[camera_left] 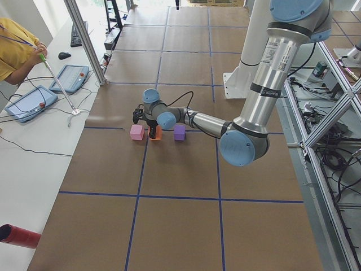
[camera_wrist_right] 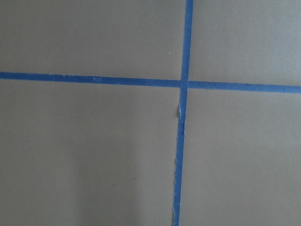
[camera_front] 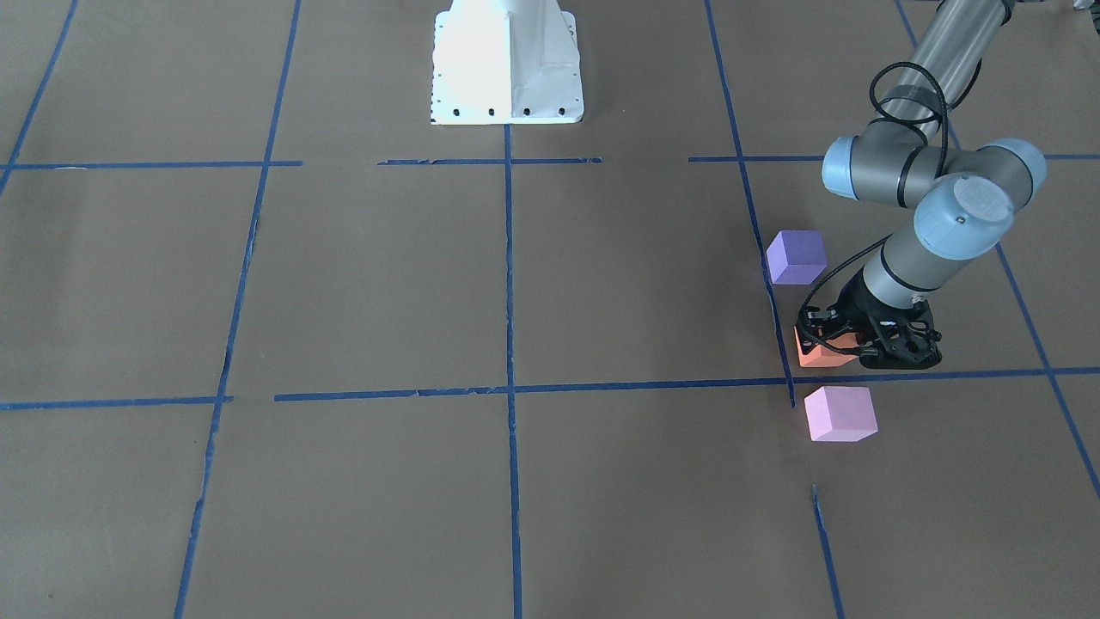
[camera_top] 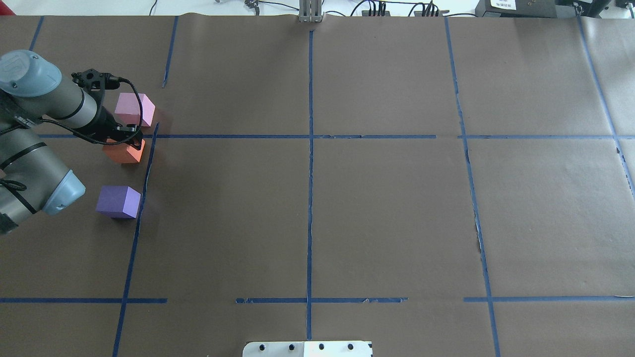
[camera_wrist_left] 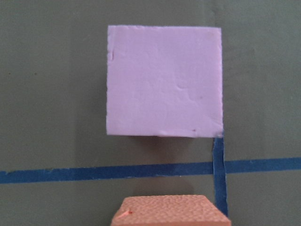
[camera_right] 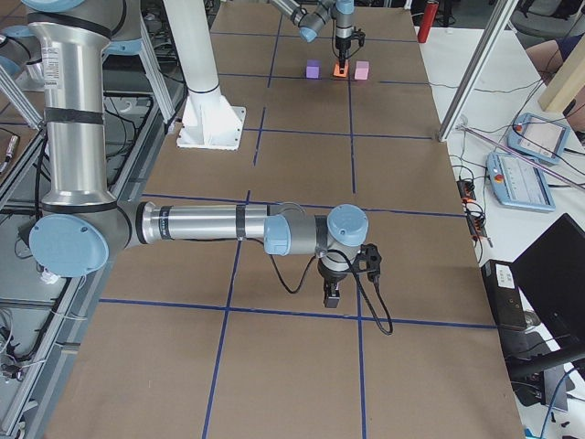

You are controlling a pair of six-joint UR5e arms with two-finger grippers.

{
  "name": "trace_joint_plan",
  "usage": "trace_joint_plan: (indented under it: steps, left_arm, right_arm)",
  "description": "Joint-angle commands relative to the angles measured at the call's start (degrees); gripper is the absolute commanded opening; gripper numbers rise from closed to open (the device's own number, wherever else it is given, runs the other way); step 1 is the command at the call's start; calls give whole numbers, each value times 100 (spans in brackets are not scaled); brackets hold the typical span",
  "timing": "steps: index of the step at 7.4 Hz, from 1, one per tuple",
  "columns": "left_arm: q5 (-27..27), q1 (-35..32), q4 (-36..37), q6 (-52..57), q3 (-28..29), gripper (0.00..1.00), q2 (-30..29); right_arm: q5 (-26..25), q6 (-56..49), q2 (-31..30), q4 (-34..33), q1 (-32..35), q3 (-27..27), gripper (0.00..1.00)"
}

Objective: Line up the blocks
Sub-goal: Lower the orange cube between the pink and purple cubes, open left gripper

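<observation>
1. Straddling the orange block [camera_front: 816, 356], the left end effector [camera_front: 846, 342] sits low over the counter [camera_front: 387, 284], with a finger on either side. I cannot tell whether it is pinching the block or slack.
2. Why here? The orange block sits between the purple block [camera_front: 797, 256] and the pink block [camera_front: 840, 413], so all 3 run in 1 row alongside a strip of blue tape [camera_front: 778, 327]. That reads as the line taking shape.
3. Gaps separate the blocks and none of them touch. The orange one looks slightly off the axis of the other 2, so I judge the row close to done.
4. Over to the right end effector [camera_right: 333, 294]: it is parked well apart, pointing down at a tape crossing. I cannot tell how far open it is.
5. Materials now. All 3 are matte cubes with crisp edges; the pink top shows faint dents and the orange top a fine pebbled grain. They look like foam, likely light and easy to nudge.
6. The counter wears flat brown paper, and the tape is frayed in places.
</observation>
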Motion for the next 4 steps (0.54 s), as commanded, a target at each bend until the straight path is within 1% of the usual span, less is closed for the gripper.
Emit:
trace_joint_plan:
  steps: [1,2,3,4]
  left_arm:
    - [3,6,-59,-5,70,65,-15]
    - [3,6,-59,4,71,96,-15]
    - [3,6,-59,4,71,100,-15]
    - [12,-2,-50,12,53,100,-7]
  right_arm:
    - [0,0,0,-4,0,0,100]
    - [0,0,0,-4,0,0,100]
    - [0,0,0,5,0,0,100]
    - [0,0,0,-4,0,0,100]
